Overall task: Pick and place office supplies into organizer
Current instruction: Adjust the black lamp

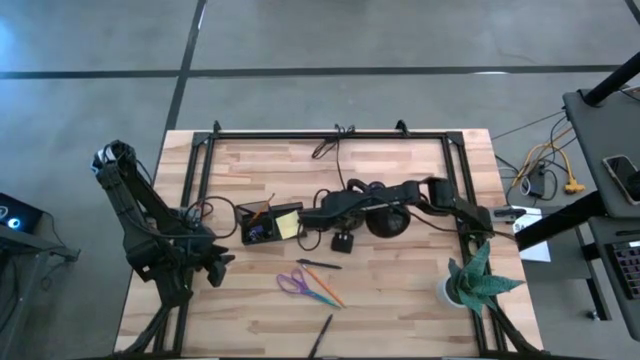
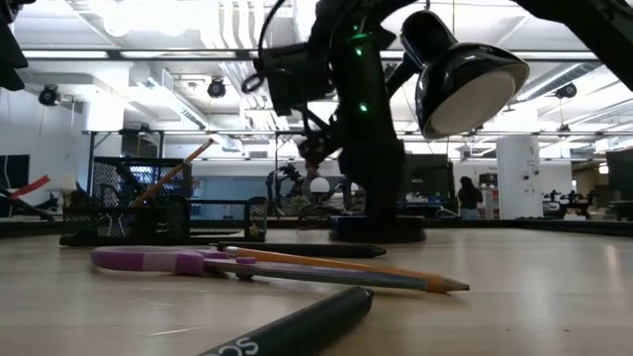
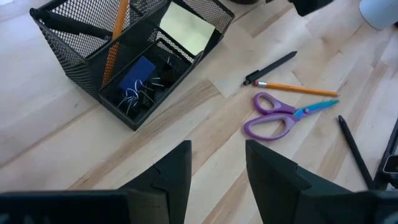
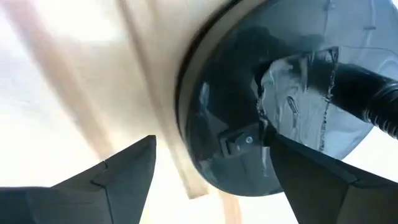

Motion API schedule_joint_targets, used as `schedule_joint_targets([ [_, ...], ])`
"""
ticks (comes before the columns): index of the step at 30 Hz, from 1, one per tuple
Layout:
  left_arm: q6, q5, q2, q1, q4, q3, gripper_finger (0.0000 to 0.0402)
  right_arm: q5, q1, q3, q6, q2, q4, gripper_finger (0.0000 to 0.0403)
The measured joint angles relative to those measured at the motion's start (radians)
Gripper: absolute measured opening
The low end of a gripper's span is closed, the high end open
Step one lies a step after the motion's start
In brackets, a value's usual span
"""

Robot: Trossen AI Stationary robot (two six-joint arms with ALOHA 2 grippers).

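A: Organizer (image 3: 134,53)?
B: Black mesh, mid-table. Orange pencil (image 3: 115,37) leaning in the tall section, yellow pad (image 3: 186,28) in another, blue piece and binder clips (image 3: 140,87) in the front tray.
A: Loose items?
B: Scissors (image 3: 273,115), second pencil (image 3: 298,89), pens (image 3: 270,68) on the wood nearby.
A: Grippers?
B: Left gripper (image 3: 217,168) at the table's left, part open, empty. Right gripper (image 4: 211,168) wide open, over the lamp base (image 4: 273,93).
A: Writing?
B: White letters on the nearest pen (image 2: 297,331), unreadable.
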Motion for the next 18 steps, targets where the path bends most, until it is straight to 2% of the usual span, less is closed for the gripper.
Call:
schedule_joint_targets([
  [7,0.001,0.000,0.000,0.000,0.000,0.000,0.0132,-0.010,0.015,0.143,0.034,0.001,0.011,0.0283],
  [15,0.001,0.000,0.000,0.000,0.000,0.000,0.0132,-0.002,0.049,0.272,0.038,0.010,-0.030,0.0297],
  [18,0.006,0.000,0.001,0.000,0.000,0.000,0.0132,-0.085,0.057,0.327,0.027,0.010,-0.054,0.0299],
])
